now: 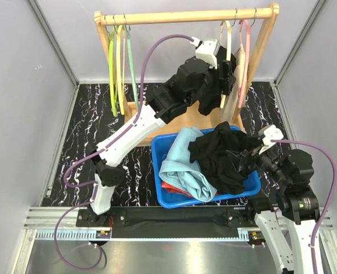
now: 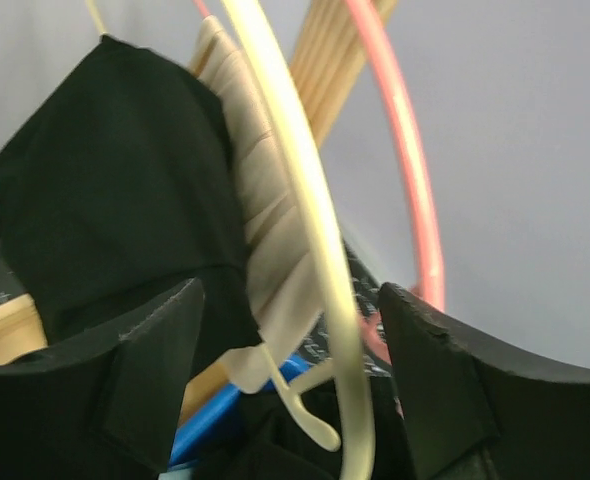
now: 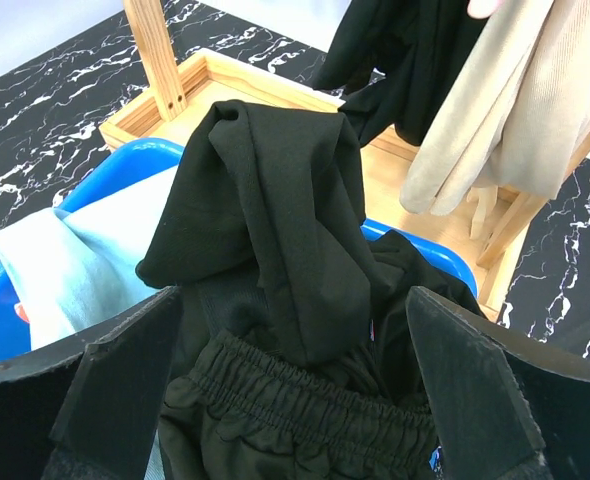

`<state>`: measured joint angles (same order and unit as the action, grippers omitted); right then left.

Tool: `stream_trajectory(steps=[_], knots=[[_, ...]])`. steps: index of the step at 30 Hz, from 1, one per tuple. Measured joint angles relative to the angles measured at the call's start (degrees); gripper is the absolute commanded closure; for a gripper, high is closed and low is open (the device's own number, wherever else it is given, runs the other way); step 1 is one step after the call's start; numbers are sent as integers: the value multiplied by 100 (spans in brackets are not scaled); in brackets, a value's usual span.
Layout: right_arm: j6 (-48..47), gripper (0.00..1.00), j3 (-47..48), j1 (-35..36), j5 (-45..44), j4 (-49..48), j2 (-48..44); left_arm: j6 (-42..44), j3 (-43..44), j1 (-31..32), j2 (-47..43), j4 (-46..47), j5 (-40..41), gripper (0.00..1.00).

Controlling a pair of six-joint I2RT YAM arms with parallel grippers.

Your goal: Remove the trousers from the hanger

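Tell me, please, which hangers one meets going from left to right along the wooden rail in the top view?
Lime-green hanger → pale yellow hanger → mint-green hanger → cream hanger → pink hanger.

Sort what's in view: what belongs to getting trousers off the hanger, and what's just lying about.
Job: black cloth trousers hanging on the wooden rack; beige cloth trousers beside them; cream plastic hanger; left gripper.
Lying about: green and yellow empty hangers; blue plastic bin; light blue trousers in it.
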<state>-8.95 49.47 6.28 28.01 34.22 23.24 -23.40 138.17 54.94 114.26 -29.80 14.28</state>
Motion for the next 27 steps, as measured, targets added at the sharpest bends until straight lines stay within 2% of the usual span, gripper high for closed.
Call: stream_trajectory(steps=[5,7,10,11,12,13,27], knots=[[28,0,4,-42,9,-9,0,619,72,94,256,-52,702,46],[26,0,24,-48,9,-9,0,911,72,116,284,-48,1025,50],[28,0,111,-72,11,-9,0,1338,70,125,282,46,1368,65],[33,0,144,-72,13,-11,2,1469,70,118,282,101,1438,73],[37,0,166,-74,13,-15,2,1572,70,101,282,133,1471,97],[42,0,190,-76,17,-17,2,1670,66,79,282,146,1462,100],[-7,0,796,-98,164,-22,94,1985,-79,-138,39,210,975,100]])
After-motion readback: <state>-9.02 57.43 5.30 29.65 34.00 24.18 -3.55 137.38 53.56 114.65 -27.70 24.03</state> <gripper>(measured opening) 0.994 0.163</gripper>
